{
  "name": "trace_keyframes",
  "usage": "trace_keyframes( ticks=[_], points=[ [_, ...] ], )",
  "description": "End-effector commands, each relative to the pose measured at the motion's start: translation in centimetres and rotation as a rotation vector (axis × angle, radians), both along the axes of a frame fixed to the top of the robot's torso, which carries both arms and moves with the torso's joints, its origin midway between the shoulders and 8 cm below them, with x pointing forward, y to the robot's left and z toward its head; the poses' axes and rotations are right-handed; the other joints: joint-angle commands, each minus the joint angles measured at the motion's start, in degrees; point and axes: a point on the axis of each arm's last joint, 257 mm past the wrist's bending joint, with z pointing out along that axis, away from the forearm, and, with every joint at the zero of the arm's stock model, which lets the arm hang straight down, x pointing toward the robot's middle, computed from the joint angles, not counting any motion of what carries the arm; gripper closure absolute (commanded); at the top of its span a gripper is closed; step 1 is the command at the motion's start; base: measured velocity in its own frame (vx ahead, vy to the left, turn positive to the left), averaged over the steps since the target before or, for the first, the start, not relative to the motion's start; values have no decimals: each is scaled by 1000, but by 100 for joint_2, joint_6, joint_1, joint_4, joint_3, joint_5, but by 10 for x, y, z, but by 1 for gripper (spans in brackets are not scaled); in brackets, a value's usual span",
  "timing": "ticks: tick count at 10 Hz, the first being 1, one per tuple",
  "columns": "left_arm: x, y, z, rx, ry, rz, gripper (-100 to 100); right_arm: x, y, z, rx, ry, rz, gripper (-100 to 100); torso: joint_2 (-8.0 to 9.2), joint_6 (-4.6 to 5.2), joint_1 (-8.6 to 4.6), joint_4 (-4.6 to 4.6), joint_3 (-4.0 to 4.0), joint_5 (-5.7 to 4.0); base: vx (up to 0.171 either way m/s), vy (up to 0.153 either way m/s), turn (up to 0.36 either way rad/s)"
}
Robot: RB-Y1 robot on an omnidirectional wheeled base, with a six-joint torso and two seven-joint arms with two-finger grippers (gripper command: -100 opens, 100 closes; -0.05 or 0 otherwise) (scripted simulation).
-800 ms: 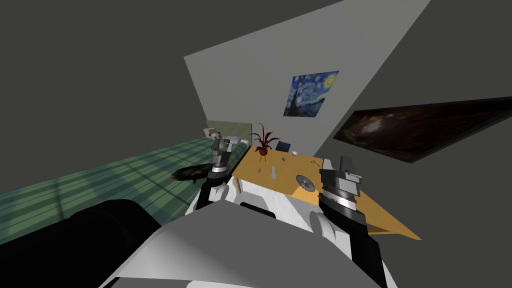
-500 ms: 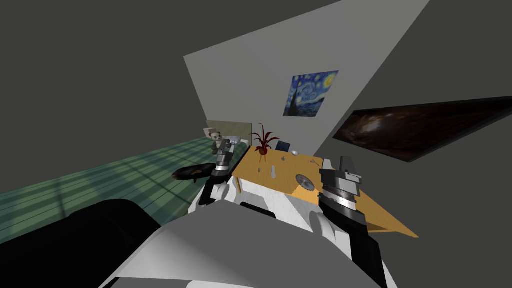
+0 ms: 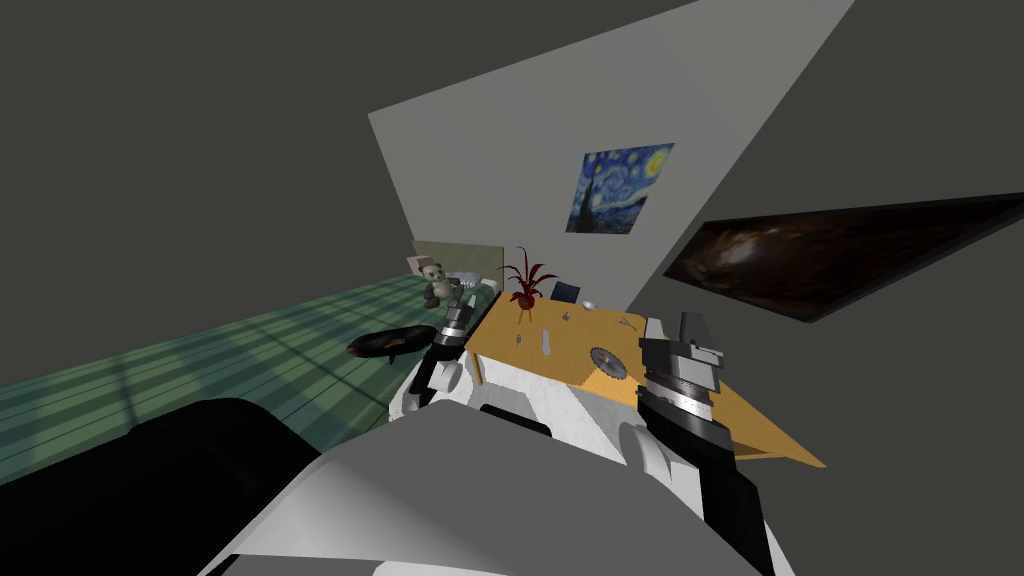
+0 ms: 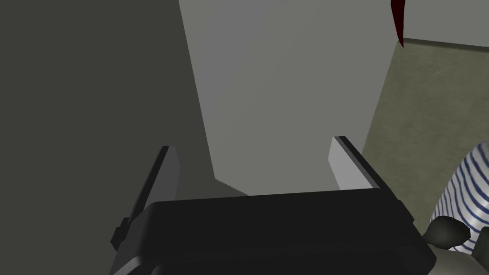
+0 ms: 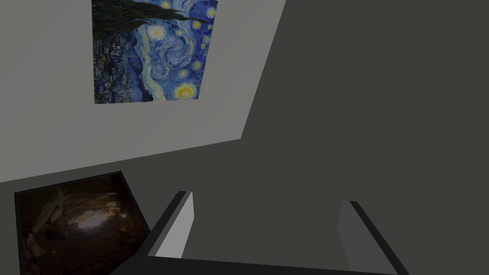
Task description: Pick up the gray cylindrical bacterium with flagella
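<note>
Fingers (image 4: 168, 167) of your left gripper (image 4: 258, 164) stood wide apart and held nothing; bare wall showed between them. In the head view that arm reached up and forward past the left front corner of the yellow-brown table (image 3: 578, 338), with its hand over the edge of the bed (image 3: 250, 350) and its green striped cover. You had it close to the teddy bear (image 3: 433, 283) and the blue-striped pillow (image 3: 472, 281). The left wrist camera caught that pillow and a dark ear of the bear just beside the gripper's body, with an olive headboard (image 4: 430, 105) behind them. A dark flat oval thing (image 3: 390, 343) lay on the bed just left of the arm.

Your grey bacterium (image 3: 547, 342), as far as I could tell, was the small pale elongated piece lying on the table near its front edge. It lay to the right of your left arm and was touched by neither gripper; it was too small to make out any flagella. Beside it lay a thin pin-like piece (image 3: 519, 341), and further right a toothed saw blade (image 3: 603, 362). A red-leaved plant (image 3: 525, 280) and a dark blue box (image 3: 566, 292) stood at the table's far edge.

Your right gripper (image 3: 672, 327) was raised over the right part of the table, just beside the saw blade, its fingers likewise spread with nothing in them.
</note>
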Motion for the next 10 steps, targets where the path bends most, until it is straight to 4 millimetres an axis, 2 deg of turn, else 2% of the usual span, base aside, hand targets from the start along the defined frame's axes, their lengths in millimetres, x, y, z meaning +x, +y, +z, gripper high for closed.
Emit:
trace_keyframes(
  ticks=[1,3,4,5,6,7,8,9,10],
  points=[
    [18,1,-22,-17,70,-19,-100,0,0,0,0,0,0,0,0,0,0,0,0,0,-22,-9,-9],
    [41,2,-45,-45,144,-44,-100,0,0,0,0,0,0,0,3,-1,-2,0,1,0,-29,-16,-7],
    [44,3,-53,-47,166,-42,-100,0,0,0,0,0,0,0,4,-1,-4,1,2,-1,-24,-14,-2],
    [56,4,-68,-64,208,-53,-100,0,0,0,0,0,0,0,3,-1,-4,1,2,-1,-18,-12,-5],
    [57,4,-70,-64,217,-52,-100,0,0,0,0,0,0,0,1,-1,-2,0,1,-1,-12,-9,-4],
    [70,5,-85,-83,266,-62,-100,0,0,0,0,0,0,0,-1,-1,-2,0,0,-1,-13,-10,-3],
    [71,6,-88,-84,270,-62,-100,0,0,0,0,0,0,0,-1,-1,-2,0,-1,-1,-11,-10,-4],
    [82,5,-95,-103,303,-74,-100,0,0,0,0,0,0,0,-2,-1,-2,0,-1,-1,-17,-14,-3],
    [83,7,-105,-105,322,-70,-100,0,0,0,0,0,0,0,-1,-1,-3,0,0,-1,-13,-14,-4]
  ],
)
